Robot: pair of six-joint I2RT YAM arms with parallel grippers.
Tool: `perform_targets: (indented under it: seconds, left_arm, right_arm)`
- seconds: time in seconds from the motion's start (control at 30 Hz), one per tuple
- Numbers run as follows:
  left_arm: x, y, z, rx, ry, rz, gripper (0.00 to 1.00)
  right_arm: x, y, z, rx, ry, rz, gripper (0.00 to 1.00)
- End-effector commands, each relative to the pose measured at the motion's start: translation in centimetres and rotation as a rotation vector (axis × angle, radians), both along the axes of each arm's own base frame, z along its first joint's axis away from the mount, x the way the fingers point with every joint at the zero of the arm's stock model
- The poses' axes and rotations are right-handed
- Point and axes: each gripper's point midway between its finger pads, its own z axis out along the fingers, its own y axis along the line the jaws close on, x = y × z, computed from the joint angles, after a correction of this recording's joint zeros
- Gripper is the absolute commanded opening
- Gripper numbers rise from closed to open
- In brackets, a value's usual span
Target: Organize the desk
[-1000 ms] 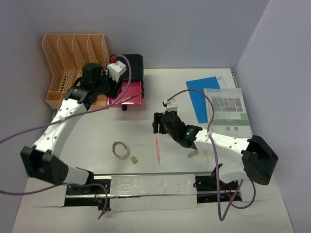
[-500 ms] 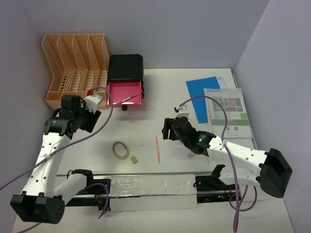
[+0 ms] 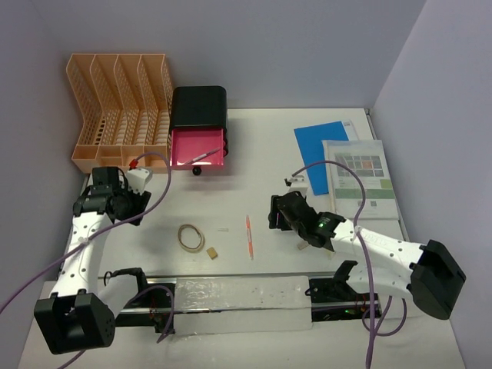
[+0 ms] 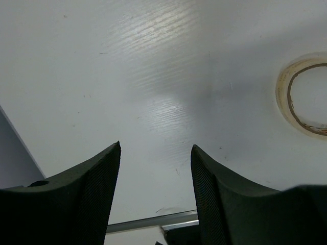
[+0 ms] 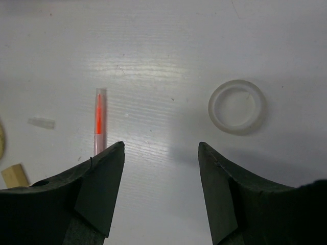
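The desk (image 3: 231,165) is a white tabletop with small items lying loose on it. An orange pen (image 3: 248,234) lies near the middle, and in the right wrist view this pen (image 5: 99,120) sits just beyond the left finger. My right gripper (image 3: 277,214) hovers to the right of the pen; seen from its wrist, the gripper (image 5: 161,144) is open and empty. A white ring (image 5: 236,106) lies ahead of it to the right. My left gripper (image 3: 108,205) is low at the left side, and the left wrist view shows it (image 4: 156,145) open over bare desk.
A tan tape ring (image 3: 191,237) and a small tan block (image 3: 211,251) lie left of the pen. At the back stand a peach file rack (image 3: 115,100) and a black box (image 3: 198,108) with its pink drawer (image 3: 198,147) pulled out. A blue sheet (image 3: 323,154) and a printed booklet (image 3: 360,177) lie at the right.
My left arm has drawn back from the pink drawer to the left front of the desk, jaws standing apart. My right gripper has shifted a little right and nearer.
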Motion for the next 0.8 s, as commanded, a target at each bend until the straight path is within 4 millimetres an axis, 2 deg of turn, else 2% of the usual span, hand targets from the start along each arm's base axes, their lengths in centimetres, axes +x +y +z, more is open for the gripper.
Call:
perform_targets:
  seconds: [0.0,0.07,0.17,0.27,0.33,0.43,0.53,0.77]
  left_arm:
    - [2.3,0.2,0.8,0.001,-0.134,0.019,0.63]
    - [2.3,0.3,0.0,0.000,-0.135,0.030,0.63]
    - [2.6,0.3,-0.4,-0.004,-0.150,0.040,0.63]
    - [3.2,0.0,-0.4,-0.030,-0.171,0.047,0.63]
    - [3.5,-0.5,-0.3,-0.062,-0.180,0.047,0.63]
    - [3.7,-1.1,-0.2,-0.096,-0.190,0.040,0.63]
    - [3.9,-1.2,0.0,-0.099,-0.207,0.030,0.63]
    - [3.8,-0.8,0.3,-0.054,-0.219,-0.005,0.63]
  right_arm:
    - [0.0,0.6,-0.9,-0.034,0.066,0.015,0.65]
    - [0.1,0.8,-1.4,-0.056,0.083,0.017,0.64]
    - [0.5,-0.4,-1.6,-0.108,0.082,-0.025,0.65]
    - [1.4,-3.2,-1.3,-0.158,0.075,-0.120,0.66]
    - [2.1,-5.3,-1.4,-0.161,0.118,-0.179,0.73]
    - [2.4,-7.8,-1.7,-0.185,0.183,-0.245,0.76]
    - [2.9,-11.6,-2.4,-0.214,0.232,-0.362,0.77]
    - [3.2,-15.1,-3.3,-0.154,0.282,-0.490,0.78]
